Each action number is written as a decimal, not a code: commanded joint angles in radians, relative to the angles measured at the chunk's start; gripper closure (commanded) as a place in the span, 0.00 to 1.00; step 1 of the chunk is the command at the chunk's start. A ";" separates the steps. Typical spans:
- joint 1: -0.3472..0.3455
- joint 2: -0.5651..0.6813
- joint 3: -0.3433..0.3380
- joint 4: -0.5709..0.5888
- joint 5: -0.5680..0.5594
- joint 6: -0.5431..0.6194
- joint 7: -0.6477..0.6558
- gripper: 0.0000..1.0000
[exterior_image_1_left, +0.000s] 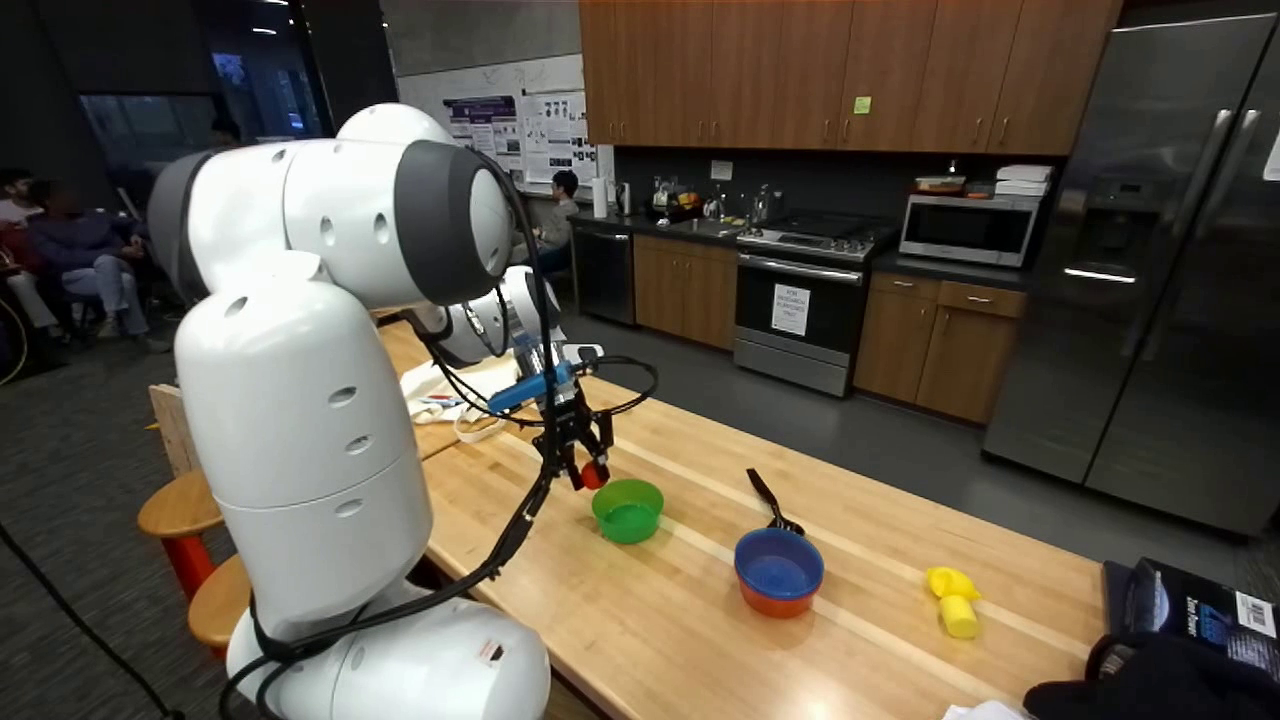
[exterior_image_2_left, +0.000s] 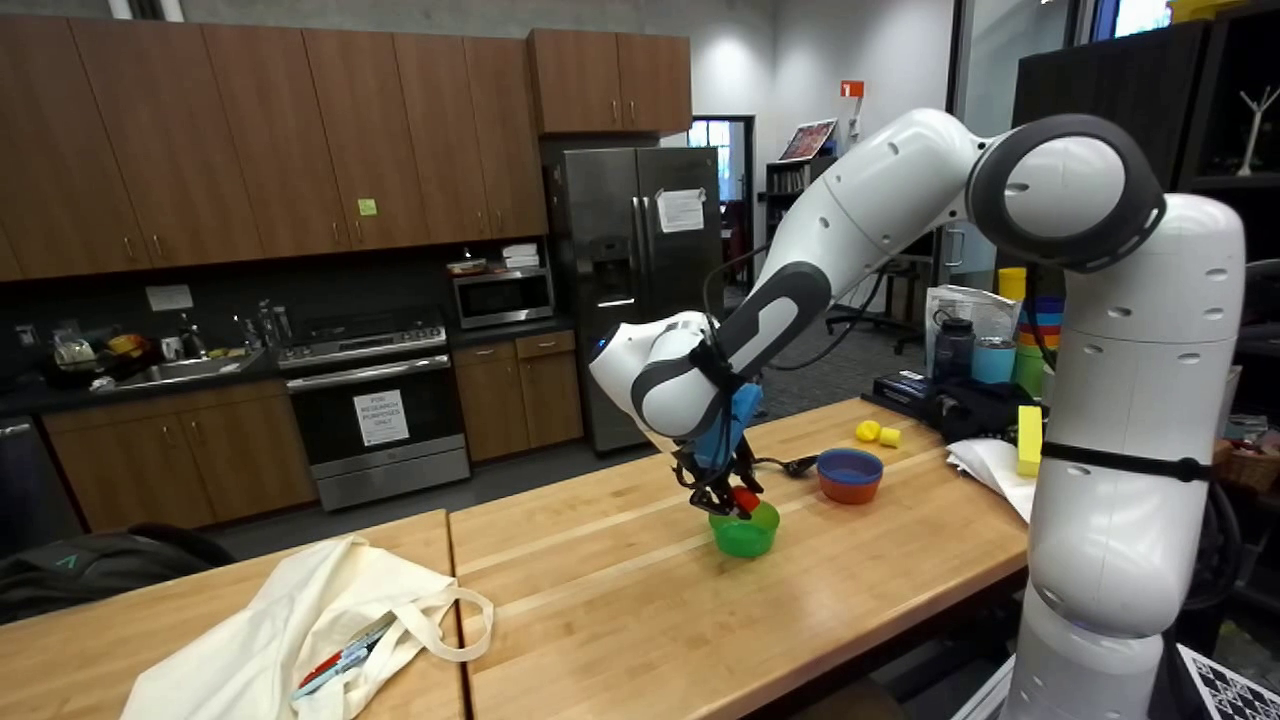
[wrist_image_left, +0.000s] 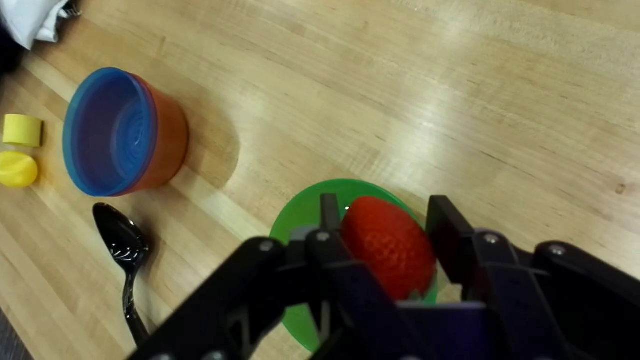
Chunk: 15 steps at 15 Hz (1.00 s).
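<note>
Fingers (wrist_image_left: 448, 237) pinching a red strawberry (wrist_image_left: 387, 245) close over a green bowl (wrist_image_left: 300, 217)

The strawberry sits at the lower middle of the wrist view, the bowl partly hidden behind it on the wooden surface (wrist_image_left: 475, 125); whether the two touch cannot be told. At upper left a blue bowl (wrist_image_left: 107, 132) nests in an orange bowl (wrist_image_left: 171, 137); a black spoon (wrist_image_left: 119, 237) lies at lower left, two yellow pieces (wrist_image_left: 22, 130) at the left edge.

In both exterior views I read "FOR RESEARCH PURPOSES ONLY" on the white sign (exterior_image_1_left: 790, 309) on the oven door (exterior_image_1_left: 842, 320); print on the wall posters (exterior_image_1_left: 482, 120) and black box (exterior_image_1_left: 1185, 600) is too small for me.
</note>
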 joint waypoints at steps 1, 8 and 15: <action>0.006 0.007 0.000 0.015 -0.015 -0.001 0.017 0.78; 0.012 0.041 0.004 0.052 -0.014 -0.005 0.050 0.78; -0.001 -0.002 -0.011 0.002 0.009 0.024 -0.045 0.78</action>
